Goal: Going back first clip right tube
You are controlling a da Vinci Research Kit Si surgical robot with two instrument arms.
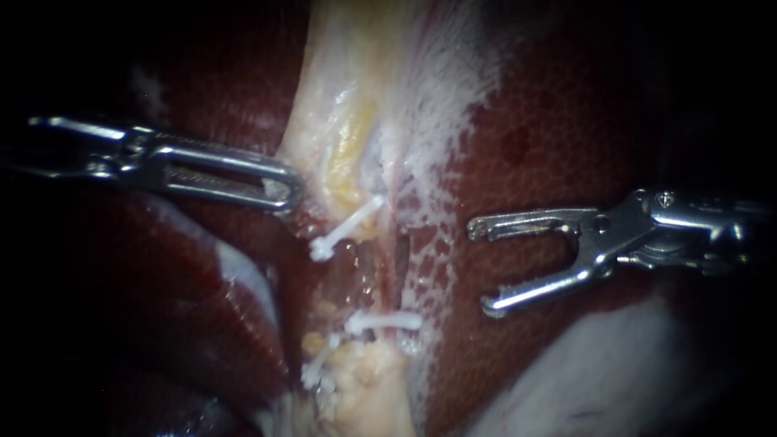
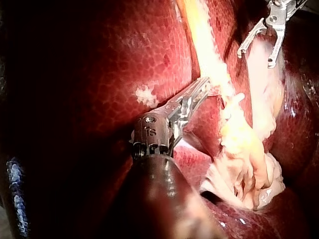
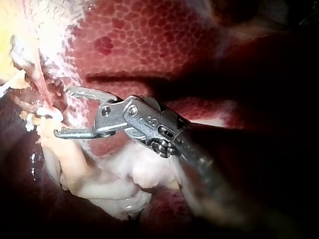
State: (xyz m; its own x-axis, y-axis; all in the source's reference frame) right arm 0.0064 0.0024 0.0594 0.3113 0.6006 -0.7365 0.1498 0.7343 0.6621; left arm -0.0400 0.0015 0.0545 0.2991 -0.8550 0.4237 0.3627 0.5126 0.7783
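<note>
If your right instrument [image 1: 481,269] drifts toward the right tube [image 1: 399,259]: an open jaw tip could, I judge, snag the clip [image 1: 387,321] on its lower part and drag it loose.
Liver [image 1: 550,146] under those jaws: dip while you withdraw and you may scrape it.
Left instrument [image 1: 283,188]: your jaws are closed on the pale tissue [image 1: 348,105] near the upper clip [image 1: 344,231]; a harder pull could tear it or strain the clipped tubes.
Right instrument's pose: shaft nearly level from the right, jaws spread wide and empty, tips facing the tubes, well apart from them.
Left instrument's pose: shaft level from the left.
</note>
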